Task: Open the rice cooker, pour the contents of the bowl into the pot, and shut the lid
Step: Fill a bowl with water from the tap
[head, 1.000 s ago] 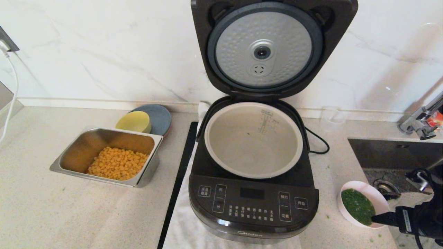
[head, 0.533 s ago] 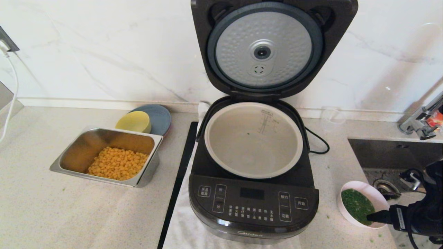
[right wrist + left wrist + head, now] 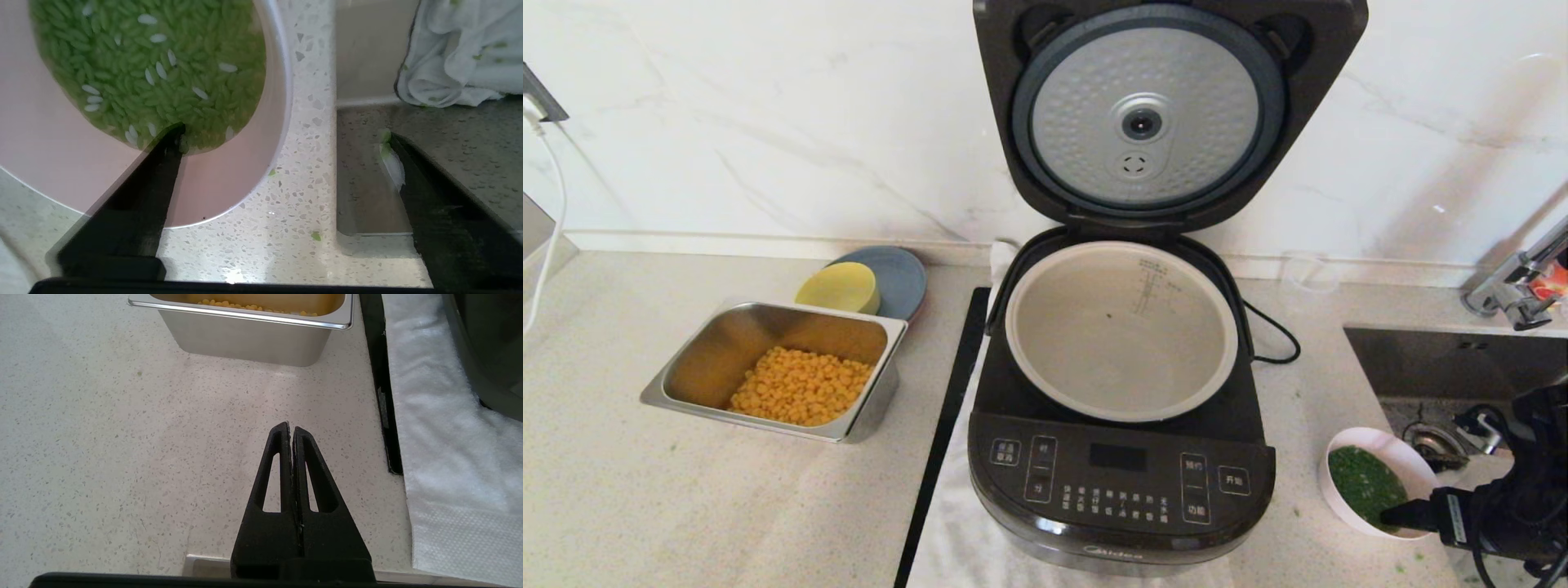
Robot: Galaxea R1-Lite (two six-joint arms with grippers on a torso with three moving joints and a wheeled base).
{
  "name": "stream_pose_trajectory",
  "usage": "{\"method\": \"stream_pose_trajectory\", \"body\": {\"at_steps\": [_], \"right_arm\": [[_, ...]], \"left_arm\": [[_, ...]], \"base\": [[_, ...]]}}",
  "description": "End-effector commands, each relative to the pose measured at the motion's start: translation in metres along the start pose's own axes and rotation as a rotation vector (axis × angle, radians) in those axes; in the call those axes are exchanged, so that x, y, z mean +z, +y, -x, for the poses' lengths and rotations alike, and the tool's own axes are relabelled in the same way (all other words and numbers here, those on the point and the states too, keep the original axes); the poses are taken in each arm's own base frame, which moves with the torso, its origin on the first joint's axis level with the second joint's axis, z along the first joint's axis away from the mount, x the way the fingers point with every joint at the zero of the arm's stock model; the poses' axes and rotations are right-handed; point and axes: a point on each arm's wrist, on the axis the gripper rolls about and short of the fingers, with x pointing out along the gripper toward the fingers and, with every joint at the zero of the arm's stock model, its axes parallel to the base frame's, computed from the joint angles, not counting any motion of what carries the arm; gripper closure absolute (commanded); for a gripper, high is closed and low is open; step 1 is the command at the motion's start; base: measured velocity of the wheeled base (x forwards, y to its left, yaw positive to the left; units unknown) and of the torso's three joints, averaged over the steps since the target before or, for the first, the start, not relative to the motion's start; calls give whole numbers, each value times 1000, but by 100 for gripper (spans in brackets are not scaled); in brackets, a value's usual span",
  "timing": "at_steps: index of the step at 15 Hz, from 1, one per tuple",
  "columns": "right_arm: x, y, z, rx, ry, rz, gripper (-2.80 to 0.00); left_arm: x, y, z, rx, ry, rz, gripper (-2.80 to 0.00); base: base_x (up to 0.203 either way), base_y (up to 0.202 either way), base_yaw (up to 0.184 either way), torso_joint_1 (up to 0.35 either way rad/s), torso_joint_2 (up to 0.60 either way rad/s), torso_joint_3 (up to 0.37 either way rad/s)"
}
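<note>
The rice cooker (image 3: 1123,392) fills the middle of the head view, its lid (image 3: 1147,114) standing upright at twelve o'clock with the dimpled inner plate facing forward, and the pot (image 3: 1123,331) lies bare in the body save for a dark speck or two on its floor. At about four o'clock from the cooker, near the counter's sink edge, sits the bowl (image 3: 1409,465), the green contents (image 3: 1364,486) lying toward its left side. The right gripper (image 3: 282,147) is spread wide and holds nothing; one finger reaches in over the bowl's near wall above the grains, the other hangs outside over the sink ledge, so the rim lies between them. The grasp turns on that straddle: the bowl lies toward nine o'clock from the wrist, and the pot to ten o'clock beyond it. The left gripper (image 3: 292,435), fingers pressed together and empty, is parked low over the counter near the steel tray (image 3: 253,339). Whether the inner finger touches the grains is hard to tell, and most of the right arm is cut off by the frame.
</note>
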Motion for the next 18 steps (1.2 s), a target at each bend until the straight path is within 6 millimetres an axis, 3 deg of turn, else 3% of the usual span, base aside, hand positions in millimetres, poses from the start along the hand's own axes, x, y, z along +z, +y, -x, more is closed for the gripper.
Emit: {"method": "stream_pose_trajectory", "body": {"at_steps": [1, 14, 18], "right_arm": [[-1, 0, -3, 1, 14, 0, 0], [-2, 1, 3, 5, -6, -5, 0], [10, 2, 20, 9, -86, -93, 0]], "left_arm": [[0, 0, 0, 0, 2, 0, 0], [0, 0, 0, 0, 1, 0, 0], [0, 0, 0, 0, 1, 0, 0]], "base": [[0, 0, 0, 0, 0, 0], [0, 0, 0, 0, 0, 0], [0, 0, 0, 0, 0, 0]]}}
